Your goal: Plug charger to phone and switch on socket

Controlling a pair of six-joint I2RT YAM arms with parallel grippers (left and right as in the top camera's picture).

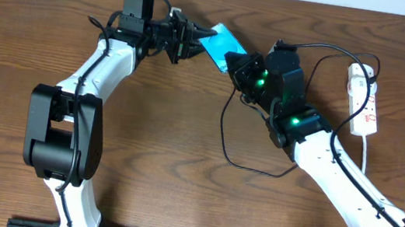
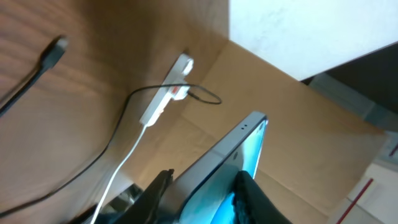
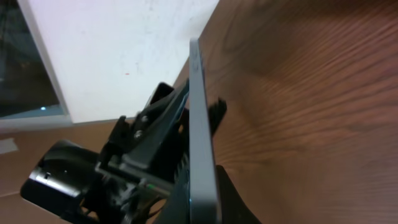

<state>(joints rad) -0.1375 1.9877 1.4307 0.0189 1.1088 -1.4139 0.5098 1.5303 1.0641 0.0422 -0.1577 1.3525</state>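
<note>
Holding the left arm stretched out raised over the table (image 1: 179, 173), wrist rolled sideways. Closing the left gripper (image 1: 187, 42) on one end of the phone (image 1: 218, 43), which the right gripper holds raised and tilted on edge just past the fingertips. Gripping the phone's other end with the right gripper (image 1: 244, 70), fingers pressed together, elbow bent, wrist angled down. Trailing the black cable (image 1: 223, 136) in a loop below that wrist, tip (image 2: 56, 51) apart from the phone. Leaving the power strip (image 1: 366, 100) well beyond the right hand, untouched.
</note>
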